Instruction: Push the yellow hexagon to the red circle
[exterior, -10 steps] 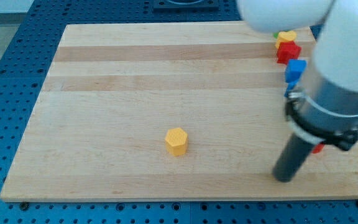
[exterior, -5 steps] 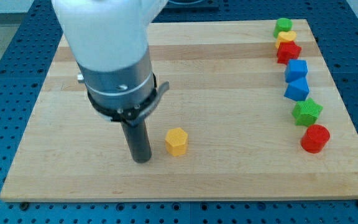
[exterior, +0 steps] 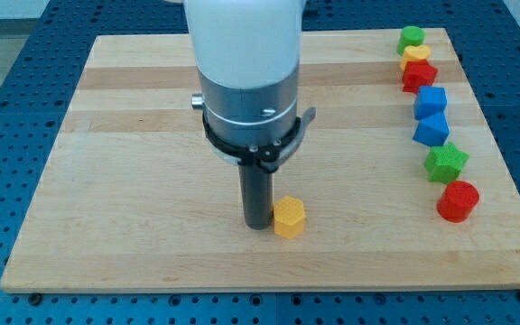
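On the wooden counter (exterior: 134,181), my arm (exterior: 246,81) stands mid-frame, and its end effector is a bare rod with nothing to open or close. My tip (exterior: 258,226) touches the left side of the yellow hexagon (exterior: 288,218) at lower centre, well apart from the red circle (exterior: 458,200) at the lower right.

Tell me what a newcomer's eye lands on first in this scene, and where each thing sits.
First the big white and grey arm at the view's centre, its dark rod ending in my tip, which sits right against the left side of the yellow hexagon. Next, a column of coloured blocks runs down the board's right edge, ending at the red circle at its lower end, well apart from the hexagon.
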Motion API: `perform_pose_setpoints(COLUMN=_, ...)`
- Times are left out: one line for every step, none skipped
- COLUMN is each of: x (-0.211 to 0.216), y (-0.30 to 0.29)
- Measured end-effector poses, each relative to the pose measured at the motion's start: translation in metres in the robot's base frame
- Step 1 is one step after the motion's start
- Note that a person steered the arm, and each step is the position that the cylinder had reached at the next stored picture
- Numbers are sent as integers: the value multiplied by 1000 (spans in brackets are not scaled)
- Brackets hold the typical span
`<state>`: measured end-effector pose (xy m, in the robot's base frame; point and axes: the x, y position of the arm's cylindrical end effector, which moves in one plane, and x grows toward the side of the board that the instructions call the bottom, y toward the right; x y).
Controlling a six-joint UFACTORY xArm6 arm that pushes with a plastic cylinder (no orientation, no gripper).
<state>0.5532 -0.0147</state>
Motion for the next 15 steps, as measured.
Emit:
perform_pose_setpoints(x=0, y=15)
perform_pose_setpoints(x=-1, y=34)
perform_pose_setpoints(x=-9, y=54)
perform_pose_setpoints(x=-16, y=71)
perform_pose_setpoints(x=-14, y=92)
perform_pose_setpoints(x=-6, y=112)
perform_pose_setpoints(x=3, y=127)
perform_pose_setpoints(x=8, y=141)
perform_pose_setpoints(x=10, y=147)
perform_pose_setpoints(x=19, y=147)
perform_pose_setpoints(x=27, y=147)
perform_pose_setpoints(x=32, y=147)
perform_pose_setpoints(x=41, y=147)
perform_pose_setpoints(x=43, y=149)
perform_pose_setpoints(x=43, y=157)
